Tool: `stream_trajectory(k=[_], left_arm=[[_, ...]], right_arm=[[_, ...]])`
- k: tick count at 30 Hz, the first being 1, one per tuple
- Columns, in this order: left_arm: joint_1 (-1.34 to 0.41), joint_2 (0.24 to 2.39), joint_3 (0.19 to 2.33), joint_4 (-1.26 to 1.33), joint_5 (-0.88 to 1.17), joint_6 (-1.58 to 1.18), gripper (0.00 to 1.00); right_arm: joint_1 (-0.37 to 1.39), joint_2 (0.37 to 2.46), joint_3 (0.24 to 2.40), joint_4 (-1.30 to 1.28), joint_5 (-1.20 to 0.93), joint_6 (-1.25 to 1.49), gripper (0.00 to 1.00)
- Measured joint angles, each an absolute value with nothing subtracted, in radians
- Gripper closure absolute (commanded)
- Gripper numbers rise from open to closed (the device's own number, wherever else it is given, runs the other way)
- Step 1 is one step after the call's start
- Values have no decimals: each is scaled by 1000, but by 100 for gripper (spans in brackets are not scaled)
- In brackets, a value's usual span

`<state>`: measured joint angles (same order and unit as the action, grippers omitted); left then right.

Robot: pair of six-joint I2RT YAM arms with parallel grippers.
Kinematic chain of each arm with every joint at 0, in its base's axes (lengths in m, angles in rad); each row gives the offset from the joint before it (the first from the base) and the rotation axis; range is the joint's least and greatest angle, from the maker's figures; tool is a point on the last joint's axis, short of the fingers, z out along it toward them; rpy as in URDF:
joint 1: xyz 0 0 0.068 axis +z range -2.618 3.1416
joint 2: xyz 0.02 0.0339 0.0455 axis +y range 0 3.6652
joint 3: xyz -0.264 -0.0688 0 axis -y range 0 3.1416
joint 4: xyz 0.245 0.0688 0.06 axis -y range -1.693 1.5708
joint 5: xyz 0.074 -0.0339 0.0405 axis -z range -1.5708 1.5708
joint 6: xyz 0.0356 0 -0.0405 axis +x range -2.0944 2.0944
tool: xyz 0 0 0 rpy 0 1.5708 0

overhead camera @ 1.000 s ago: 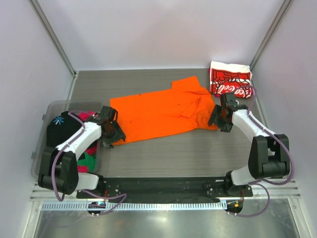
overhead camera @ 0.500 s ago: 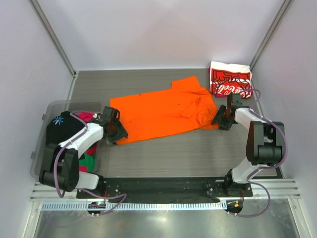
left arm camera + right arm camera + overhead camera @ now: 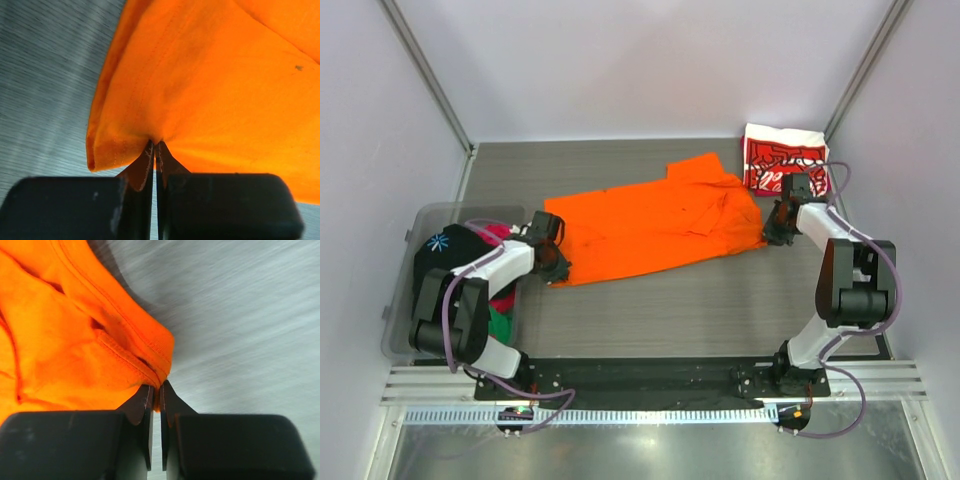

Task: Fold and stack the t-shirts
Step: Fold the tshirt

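Two end effectors, both pinched shut on the orange t-shirt (image 3: 655, 222). The left end effector (image 3: 155, 146) has a hem corner. The right end effector (image 3: 156, 386) has a ribbed edge at the opposite end (collar or cuff, can't tell which).

Step in hand looks like the fold of this shirt. The cloth runs between the two end effectors and lies on the counter (image 3: 670, 300). It is mostly flat, with wrinkles bunched toward the right end effector and a sleeve sticking out on the far side.

Next move, my read: drag the shirt toward my side with both grips, then let go. Keep tension even, so the fabric doesn't sag or slip from such a thin pinch.

Red-and-white shirt (image 3: 782, 160) sits folded just beyond the right end effector, likely the stack target. Bin (image 3: 450, 207) outboard of the left end effector holds more clothes (image 3: 445, 265) (black, pink, green), not yet folded.
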<state>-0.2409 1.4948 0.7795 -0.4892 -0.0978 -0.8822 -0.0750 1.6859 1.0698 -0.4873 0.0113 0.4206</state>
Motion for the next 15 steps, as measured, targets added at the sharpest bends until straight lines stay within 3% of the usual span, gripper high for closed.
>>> stream_trajectory(k=[12,15], left_arm=[[-251,1419,754,-533,-81,-892,100],[-254,1378,720,-546,-71,-903,100]], right_arm=[[-94,1380,935,-650,224,438,99],[-103,1332,870,-668,235,465,94]])
